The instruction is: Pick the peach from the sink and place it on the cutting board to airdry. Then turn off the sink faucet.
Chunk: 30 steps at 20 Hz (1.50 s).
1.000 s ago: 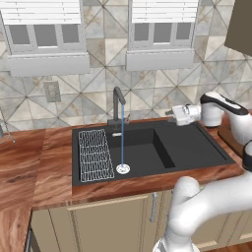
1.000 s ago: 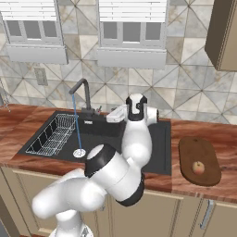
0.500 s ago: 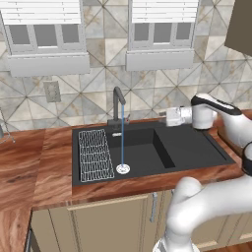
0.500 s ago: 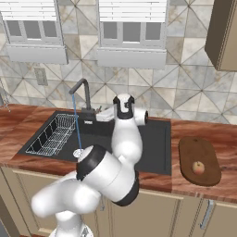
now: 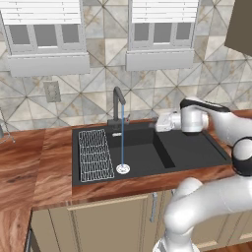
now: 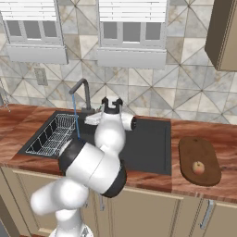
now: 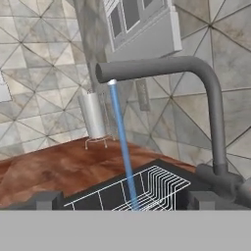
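The peach [image 6: 198, 167] is seen resting on the cutting board [image 6: 200, 160], far off to the side of the jaws and well apart from them, so the first part of the task is judged to be done; it was presumably laid there so that it can dry in open air, away from the water. The sink [image 5: 147, 152] lies below the jaws, and a thin blue stream of water [image 5: 122, 142] is seen falling from the spout onto the white drain disc [image 5: 122, 169], which means the sink faucet [image 5: 118, 104] is not yet turned off. The gripper [image 5: 162, 122] is held level, above the sink and pointed sideways at the faucet, and its jaws are spread fully apart with nothing between them. This pose is judged to be chosen so that the small side lever can be reached from the side and pushed. In the hand view the faucet [image 7: 206, 103] is met straight ahead of the jaws, its bent spout crossing over them, and its base is near one finger tip [image 7: 208, 200]. The white wire rack [image 7: 142, 191] lies beyond the jaws, behind the stream. The lever itself cannot be told clearly in the hand view. The next step is judged to be a short advance toward the base of the faucet over the sink.
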### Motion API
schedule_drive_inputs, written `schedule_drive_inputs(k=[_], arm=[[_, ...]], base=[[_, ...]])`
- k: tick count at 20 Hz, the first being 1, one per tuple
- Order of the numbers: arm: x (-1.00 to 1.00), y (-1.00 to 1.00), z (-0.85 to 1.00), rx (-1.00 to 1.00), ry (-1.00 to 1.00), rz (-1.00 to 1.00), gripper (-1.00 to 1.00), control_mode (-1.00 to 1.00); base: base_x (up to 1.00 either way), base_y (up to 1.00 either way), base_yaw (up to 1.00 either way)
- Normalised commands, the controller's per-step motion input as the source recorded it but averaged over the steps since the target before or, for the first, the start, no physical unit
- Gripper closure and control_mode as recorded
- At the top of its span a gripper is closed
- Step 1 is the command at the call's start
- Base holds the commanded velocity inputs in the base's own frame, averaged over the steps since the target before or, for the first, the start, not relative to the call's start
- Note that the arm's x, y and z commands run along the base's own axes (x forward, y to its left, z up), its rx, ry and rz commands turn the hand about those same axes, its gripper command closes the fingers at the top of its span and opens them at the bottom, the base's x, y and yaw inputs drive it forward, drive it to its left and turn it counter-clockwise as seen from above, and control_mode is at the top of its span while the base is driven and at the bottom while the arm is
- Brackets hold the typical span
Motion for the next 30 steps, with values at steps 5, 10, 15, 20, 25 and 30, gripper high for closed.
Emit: schedule_drive_inputs(k=[5, 10, 15, 20, 25, 30], arm=[[0.0, 0.06, -0.14, 0.0, 0.0, -0.08, -1.0, -1.0], [0.13, 0.0, 0.0, 0.0, 0.0, -0.06, -1.0, -1.0], [0.4, 0.01, 0.01, 0.0, 0.0, 0.0, -1.0, -1.0], [0.52, 0.03, 0.0, 0.0, 0.02, 0.0, -1.0, -1.0], [0.46, 0.0, -0.03, 0.0, 0.01, 0.0, -1.0, -1.0], [0.27, 0.0, -0.09, 0.0, 0.0, 0.0, -1.0, -1.0]], base=[[0.0, 0.0, 0.0], [0.0, 0.0, 0.0], [0.0, 0.0, 0.0], [0.0, 0.0, 0.0], [0.0, 0.0, 0.0], [0.0, 0.0, 0.0]])
